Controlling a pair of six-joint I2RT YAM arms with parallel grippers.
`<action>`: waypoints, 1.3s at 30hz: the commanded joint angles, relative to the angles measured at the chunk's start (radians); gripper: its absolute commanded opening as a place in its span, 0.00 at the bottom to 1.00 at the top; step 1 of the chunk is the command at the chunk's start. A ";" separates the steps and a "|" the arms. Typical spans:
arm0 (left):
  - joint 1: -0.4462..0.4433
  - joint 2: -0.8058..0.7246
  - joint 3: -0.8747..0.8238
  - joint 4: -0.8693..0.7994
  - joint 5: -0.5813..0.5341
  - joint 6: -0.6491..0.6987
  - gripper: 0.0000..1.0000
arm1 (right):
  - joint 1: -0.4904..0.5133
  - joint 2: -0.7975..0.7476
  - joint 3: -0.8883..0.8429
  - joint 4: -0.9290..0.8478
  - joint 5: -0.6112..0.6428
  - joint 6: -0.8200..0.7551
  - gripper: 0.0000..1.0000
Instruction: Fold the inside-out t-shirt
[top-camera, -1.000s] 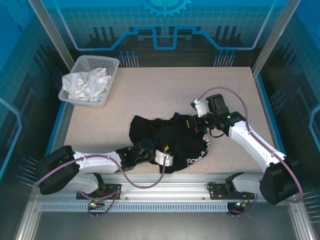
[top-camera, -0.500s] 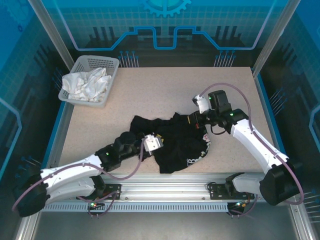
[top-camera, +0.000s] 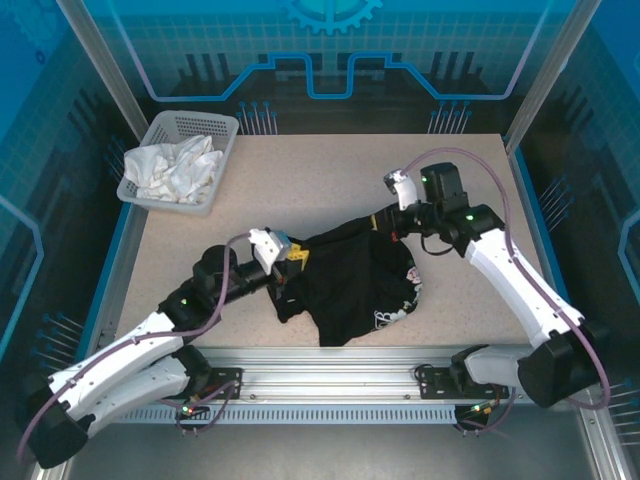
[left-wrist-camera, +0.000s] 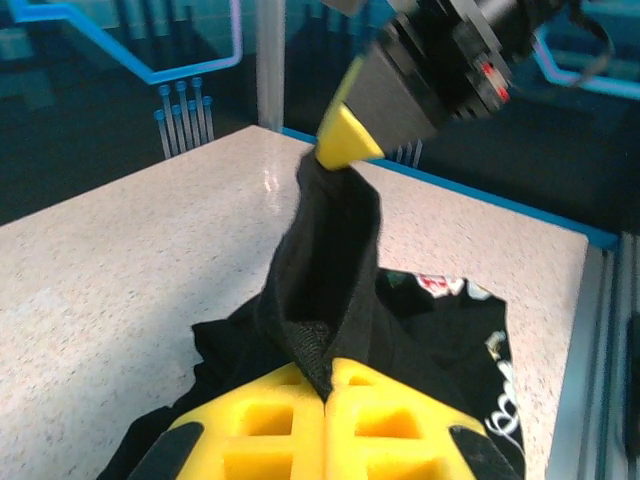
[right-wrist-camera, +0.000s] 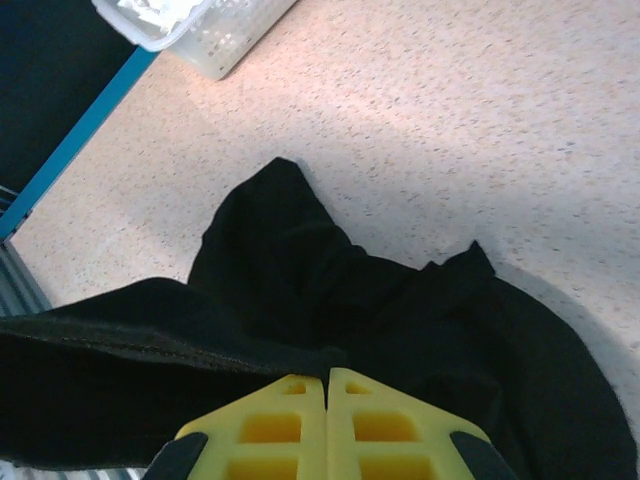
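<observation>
Hanging between both claws, the black t-shirt sags over the near middle of the table; its upper edge is lifted into a taut ridge, while the rest lies crumpled on the surface, a bit of white print showing at the right hem. The left gripper has its yellow fingers pressed together on a fold at the ridge's left end, and the right gripper pinches the fabric at the other end, likewise clamped. A basket holding a white cloth sits at the far left corner, well apart from the shirt.
</observation>
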 joint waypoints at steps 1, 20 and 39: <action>0.032 -0.024 0.065 -0.044 -0.081 -0.145 0.00 | 0.043 0.067 0.037 -0.011 -0.076 0.007 0.08; 0.154 -0.069 0.141 -0.243 -0.178 -0.273 0.00 | 0.004 0.423 0.002 -0.075 0.595 0.052 0.59; 0.380 0.023 0.420 -0.199 -0.188 -0.419 0.00 | -0.275 -0.096 0.073 0.030 0.270 0.130 0.00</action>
